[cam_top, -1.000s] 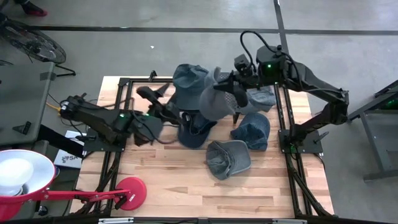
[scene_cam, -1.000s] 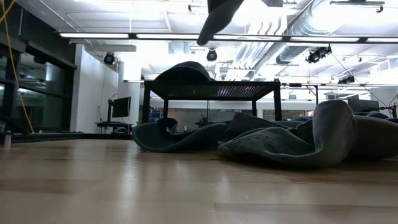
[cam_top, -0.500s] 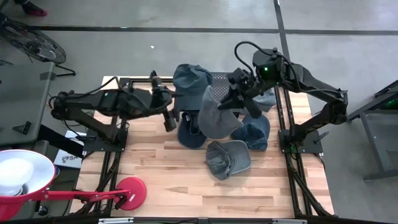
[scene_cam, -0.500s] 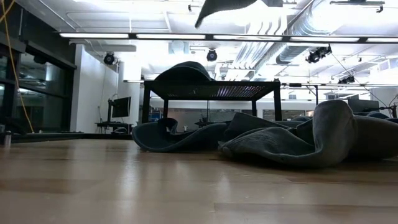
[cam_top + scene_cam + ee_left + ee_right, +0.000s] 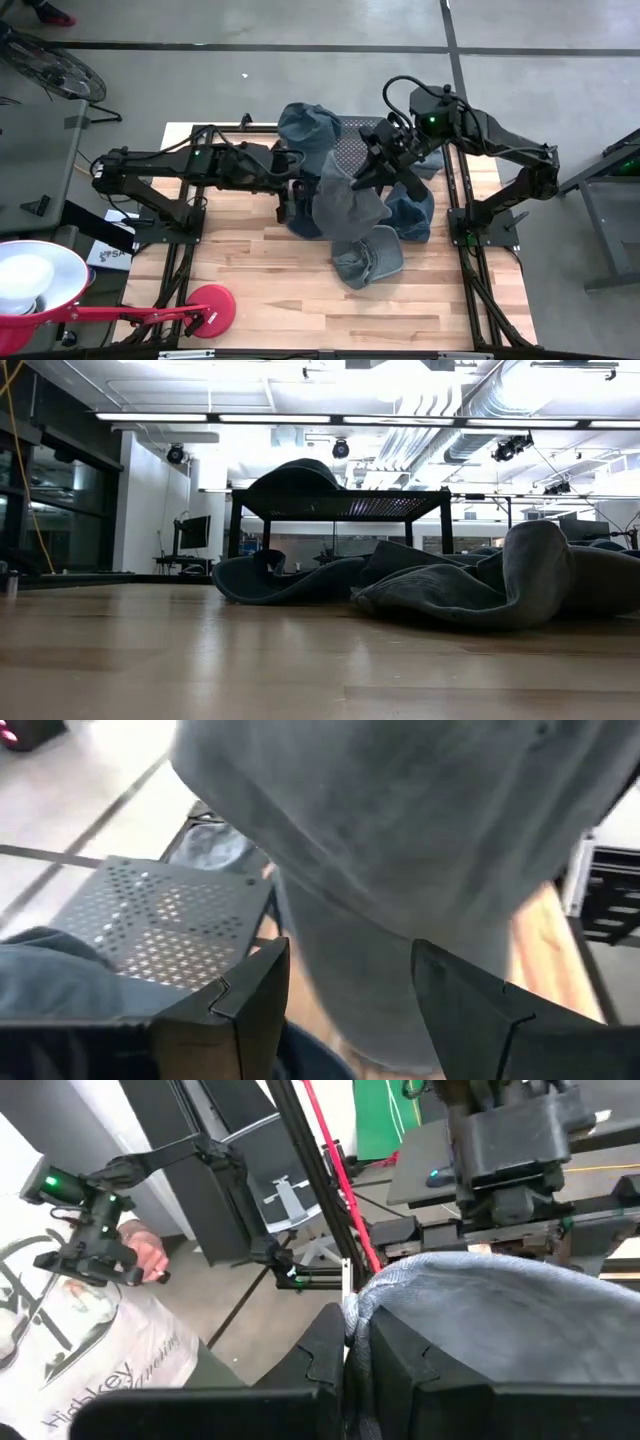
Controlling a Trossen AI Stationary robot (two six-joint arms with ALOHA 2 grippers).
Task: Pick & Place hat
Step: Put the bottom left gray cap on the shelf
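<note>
The wooden table [image 5: 260, 285] carries a heap of grey-blue hats, and much of it is covered by the two arms and the cloth. Largest in the overhead view is the grey hat [image 5: 345, 200] hanging in the air over the table's middle, hiding part of the dark hat [image 5: 300, 222] and of the perforated metal stand [image 5: 350, 150] beneath it. The right gripper [image 5: 368, 170] has its fingers pressed together on this hat's edge; in the right wrist view the grey fabric [image 5: 500, 1295] bulges just above those fingers. The left gripper [image 5: 285, 200] sits just beside the hanging hat, fingers spread apart with nothing between them; its wrist view is filled mostly by the hat's underside [image 5: 420, 850], blurred and cut off at the frame. Another hat [image 5: 305, 125] rests on the stand, and a crumpled one [image 5: 368, 258] lies nearer the table's front. From table height neither gripper shows, only cloth folds [image 5: 470, 585]. A person's hand [image 5: 140, 1260] grips a controller in the background.
</note>
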